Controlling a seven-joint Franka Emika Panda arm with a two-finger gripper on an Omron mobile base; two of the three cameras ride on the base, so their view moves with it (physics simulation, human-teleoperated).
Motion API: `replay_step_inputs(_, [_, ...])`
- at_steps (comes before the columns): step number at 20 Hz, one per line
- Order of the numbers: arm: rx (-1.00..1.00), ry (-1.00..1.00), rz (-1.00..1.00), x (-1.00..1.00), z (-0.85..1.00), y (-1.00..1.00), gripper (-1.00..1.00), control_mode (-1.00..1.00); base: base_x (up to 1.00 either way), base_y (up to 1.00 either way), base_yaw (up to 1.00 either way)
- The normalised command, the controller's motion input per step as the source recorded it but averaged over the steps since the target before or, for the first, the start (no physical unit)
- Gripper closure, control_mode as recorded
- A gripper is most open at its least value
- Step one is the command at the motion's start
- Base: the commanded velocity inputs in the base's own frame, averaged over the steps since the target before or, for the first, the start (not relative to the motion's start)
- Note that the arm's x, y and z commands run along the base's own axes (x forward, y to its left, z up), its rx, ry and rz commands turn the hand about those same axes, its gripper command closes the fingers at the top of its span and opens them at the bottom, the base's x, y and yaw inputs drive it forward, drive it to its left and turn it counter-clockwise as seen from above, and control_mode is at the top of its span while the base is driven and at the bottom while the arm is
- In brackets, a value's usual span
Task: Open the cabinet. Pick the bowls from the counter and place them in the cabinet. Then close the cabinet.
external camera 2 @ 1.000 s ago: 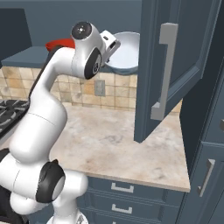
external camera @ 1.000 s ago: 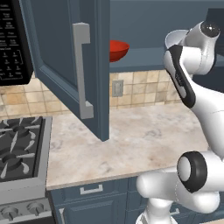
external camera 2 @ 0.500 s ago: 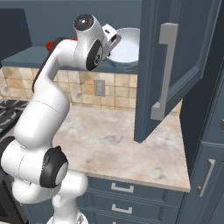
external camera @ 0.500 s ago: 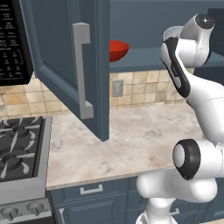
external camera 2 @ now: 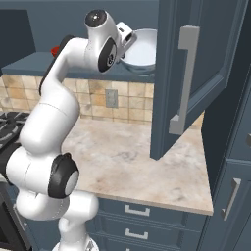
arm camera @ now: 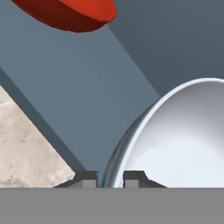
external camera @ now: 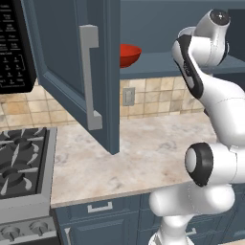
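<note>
With the cabinet point(external camera 2: 196, 73) doors open and the red bowl point(external camera: 128, 54) already on the shelf point(arm camera: 78, 87) just beyond it, the hand point(arm camera: 110, 178) is clamped on the white bowl's point(external camera 2: 142, 49) rim over that shelf, leaving release and closing.

White glossy arm point(external camera: 215, 110), rounded tube-like segments, smooth plastic-looking shell. Dark grey-black discs capping joints (one big one low on body, one small on topmost joint, light dot at centre). Black strips along the segments. Bulbous white base section below, narrowing to slim white column. White hand block at arm's end. Gripper point(arm camera: 110, 178): two small dark grey finger tips, squared, blocky. No cables, small dark markings visible on base and wrist.
</note>
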Motion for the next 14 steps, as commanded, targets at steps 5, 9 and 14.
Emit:
replay_step_inputs(5, [0.00,-0.06,0.00,0.14,0.00,0.00,1.00,-1.00,0.00,0.00,0.00])
replay_step_inputs(9, [0.00,-0.18,0.00,0.07,-0.04,0.00,1.00,-1.00,0.00,0.00,0.00])
replay_step_inputs(14, [0.00,-0.15,0.00,0.06,-0.10,0.00,1.00,-1.00,0.00,0.00,0.00])
